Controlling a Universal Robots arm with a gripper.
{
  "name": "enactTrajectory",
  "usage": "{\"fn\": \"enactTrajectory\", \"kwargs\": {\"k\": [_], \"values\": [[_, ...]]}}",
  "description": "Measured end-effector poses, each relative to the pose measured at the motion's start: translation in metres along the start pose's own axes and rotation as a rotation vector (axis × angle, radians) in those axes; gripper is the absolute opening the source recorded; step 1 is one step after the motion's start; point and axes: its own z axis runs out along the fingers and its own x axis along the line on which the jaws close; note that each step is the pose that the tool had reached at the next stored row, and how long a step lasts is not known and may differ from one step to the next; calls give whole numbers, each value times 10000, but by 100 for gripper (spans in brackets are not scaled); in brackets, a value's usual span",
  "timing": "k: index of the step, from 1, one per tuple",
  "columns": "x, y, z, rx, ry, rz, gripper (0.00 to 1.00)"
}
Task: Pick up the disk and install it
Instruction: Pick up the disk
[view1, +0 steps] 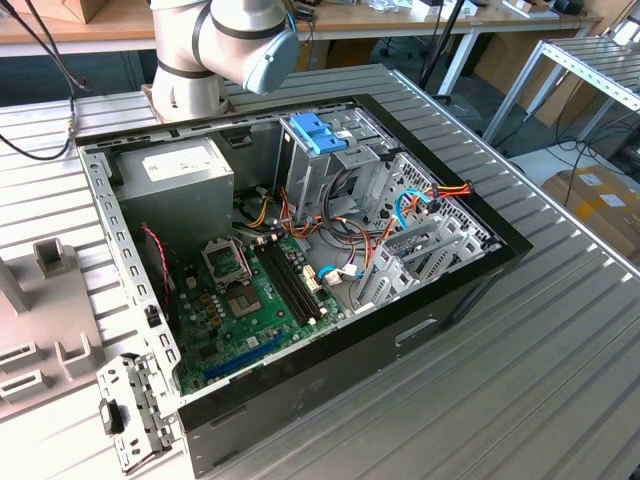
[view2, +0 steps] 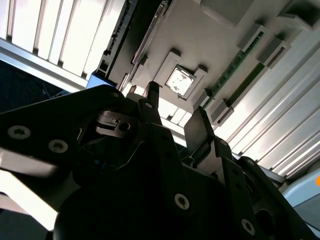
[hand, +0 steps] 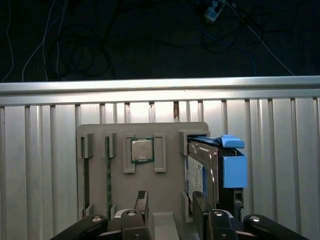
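The disk (hand: 202, 172) stands on its edge in a slot of the grey fixture plate (hand: 170, 135). Its white label faces the plate's middle and a blue side rail (hand: 234, 169) is on its outer side. My gripper (hand: 171, 206) hovers over the plate's near end, open, with nothing between its dark fingers (hand: 142, 202). The disk lies just outside one finger, not in the gap. In the second wrist view the gripper (view2: 176, 102) stands open before the same plate (view2: 210, 45).
A processor chip (hand: 142, 150) and memory sticks (hand: 108, 175) also sit in the plate. In the exterior view the open computer case (view1: 300, 250) holds a drive cage with a light-blue latch (view1: 318, 130), a grey power supply (view1: 175, 170) and a motherboard (view1: 250, 295). The slatted table's edge (hand: 160, 86) lies beyond the plate.
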Motion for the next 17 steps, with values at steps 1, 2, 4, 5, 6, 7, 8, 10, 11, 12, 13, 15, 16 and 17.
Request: {"fn": "enactTrajectory", "kwargs": {"k": [1,2,4,5,6,7,8,10,11,12,13,15,16,17], "values": [[0,2,1,-1,0,1,48],[0,5,3,0,0,1,48],[0,11,6,0,1,1,48],[0,13,8,0,-1,1,48],[0,15,9,0,-1,1,48],[1,18,11,0,0,1,48],[1,20,12,0,0,1,48],[1,25,16,0,0,0,48],[1,27,17,-1,0,1,48],[1,29,19,0,0,1,48],[1,31,21,0,0,0,48],[2,35,25,0,0,1,48],[2,37,26,0,0,1,48],[2,38,27,0,0,1,48]]}}
